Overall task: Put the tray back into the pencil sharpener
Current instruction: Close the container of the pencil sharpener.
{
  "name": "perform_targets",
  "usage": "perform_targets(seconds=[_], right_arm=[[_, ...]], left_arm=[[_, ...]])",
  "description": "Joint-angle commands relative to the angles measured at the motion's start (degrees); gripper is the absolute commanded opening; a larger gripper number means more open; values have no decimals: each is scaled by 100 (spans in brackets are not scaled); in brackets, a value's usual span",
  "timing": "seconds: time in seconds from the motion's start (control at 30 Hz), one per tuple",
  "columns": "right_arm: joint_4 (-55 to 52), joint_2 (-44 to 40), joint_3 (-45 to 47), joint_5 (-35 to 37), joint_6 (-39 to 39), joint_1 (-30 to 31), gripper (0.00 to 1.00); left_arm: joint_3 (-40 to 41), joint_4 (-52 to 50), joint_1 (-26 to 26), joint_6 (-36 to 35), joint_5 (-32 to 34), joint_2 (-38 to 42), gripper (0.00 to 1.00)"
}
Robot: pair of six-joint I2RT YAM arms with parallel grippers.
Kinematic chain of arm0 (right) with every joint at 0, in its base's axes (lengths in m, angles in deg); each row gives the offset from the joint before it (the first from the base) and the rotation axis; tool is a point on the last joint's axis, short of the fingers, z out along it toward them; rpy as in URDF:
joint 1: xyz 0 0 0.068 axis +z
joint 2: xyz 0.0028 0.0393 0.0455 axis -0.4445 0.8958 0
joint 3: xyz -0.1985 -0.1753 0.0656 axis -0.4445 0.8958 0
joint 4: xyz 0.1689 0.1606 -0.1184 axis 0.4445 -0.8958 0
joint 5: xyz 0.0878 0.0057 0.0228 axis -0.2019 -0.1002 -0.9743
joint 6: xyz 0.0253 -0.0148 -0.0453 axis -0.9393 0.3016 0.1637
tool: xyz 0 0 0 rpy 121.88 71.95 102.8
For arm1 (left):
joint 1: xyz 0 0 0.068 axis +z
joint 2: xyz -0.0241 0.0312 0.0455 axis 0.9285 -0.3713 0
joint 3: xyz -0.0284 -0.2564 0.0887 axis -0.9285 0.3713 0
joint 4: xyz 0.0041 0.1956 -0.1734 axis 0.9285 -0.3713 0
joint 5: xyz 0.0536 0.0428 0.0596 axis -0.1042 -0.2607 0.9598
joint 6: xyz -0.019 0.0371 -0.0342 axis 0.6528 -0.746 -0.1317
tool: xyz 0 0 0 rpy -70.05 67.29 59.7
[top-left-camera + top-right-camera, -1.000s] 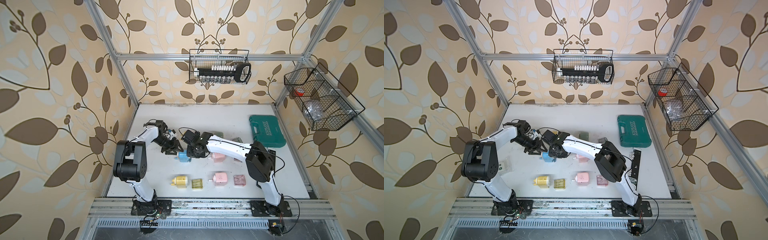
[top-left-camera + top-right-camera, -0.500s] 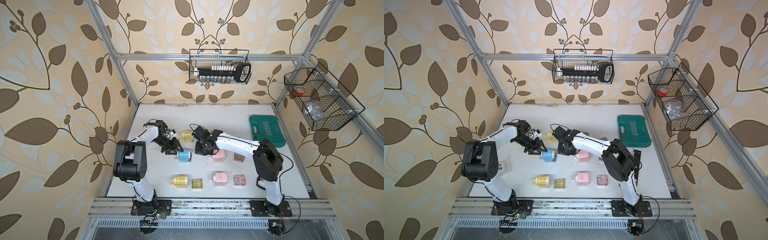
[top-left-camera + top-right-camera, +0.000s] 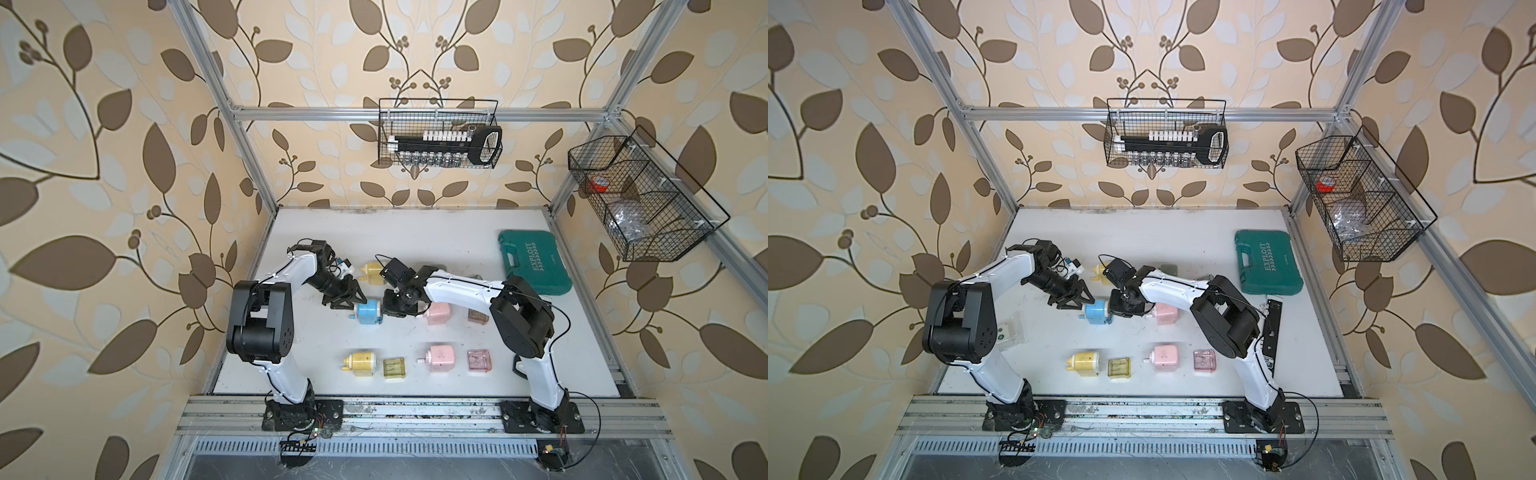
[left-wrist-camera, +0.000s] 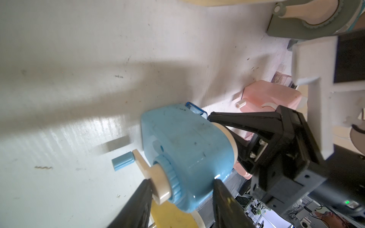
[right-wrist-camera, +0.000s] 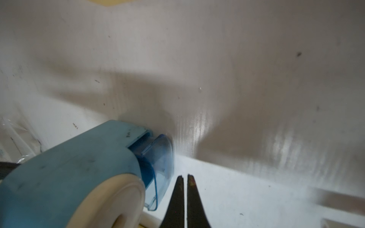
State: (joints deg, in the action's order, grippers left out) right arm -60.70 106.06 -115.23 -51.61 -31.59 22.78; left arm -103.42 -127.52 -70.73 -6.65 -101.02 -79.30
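A blue pencil sharpener [image 3: 368, 312] sits near the middle of a white table [image 3: 419, 241], between two robot arms. The left gripper [image 4: 180, 186] clasps it, with one finger on each side of the body near the crank. A clear blue tray [image 5: 160, 165] rests partly inside the sharpener's slot, its outer end sticking out. The right gripper [image 5: 185, 177] has its jaws pressed together and holds nothing, its tips just beside the tray's outer end.
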Motion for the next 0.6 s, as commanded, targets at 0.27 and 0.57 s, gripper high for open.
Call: perform_targets(seconds=[0.27, 0.57], right_arm=[[636, 146, 210, -500, -111, 35, 0], [1024, 142, 311, -780, -182, 39, 0]], left_arm=[[156, -40, -11, -92, 711, -328, 50], [158, -47, -16, -87, 710, -365, 50]])
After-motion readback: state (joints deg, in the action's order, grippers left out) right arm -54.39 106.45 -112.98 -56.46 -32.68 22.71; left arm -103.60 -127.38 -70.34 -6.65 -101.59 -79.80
